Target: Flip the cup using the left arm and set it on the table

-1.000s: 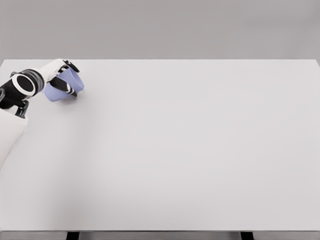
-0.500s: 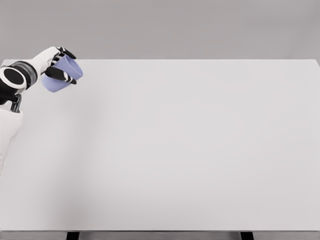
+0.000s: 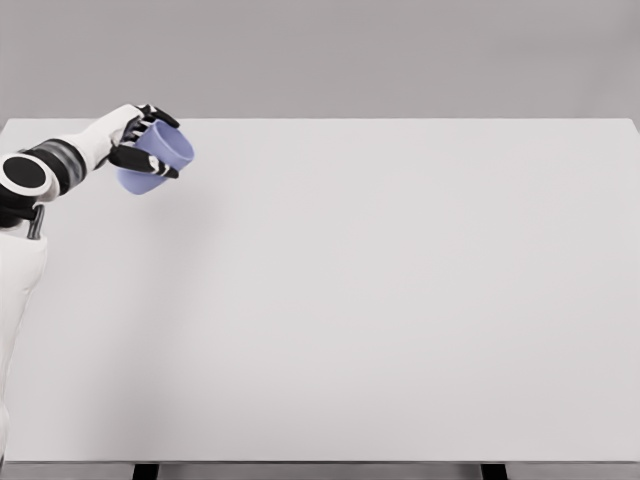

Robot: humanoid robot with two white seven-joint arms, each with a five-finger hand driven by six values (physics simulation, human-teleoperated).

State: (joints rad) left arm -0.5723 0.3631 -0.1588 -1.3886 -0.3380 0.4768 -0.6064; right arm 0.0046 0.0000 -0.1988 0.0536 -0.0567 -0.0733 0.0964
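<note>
Blue and tipped on its side, the cup (image 3: 156, 160) is up in the air over the far left of the desk (image 3: 400, 300). The left hand (image 3: 135, 140) wraps its fingers (image 3: 148, 168) around it. I think the flip is half done. Next, turn it straight and set it down softly.
</note>
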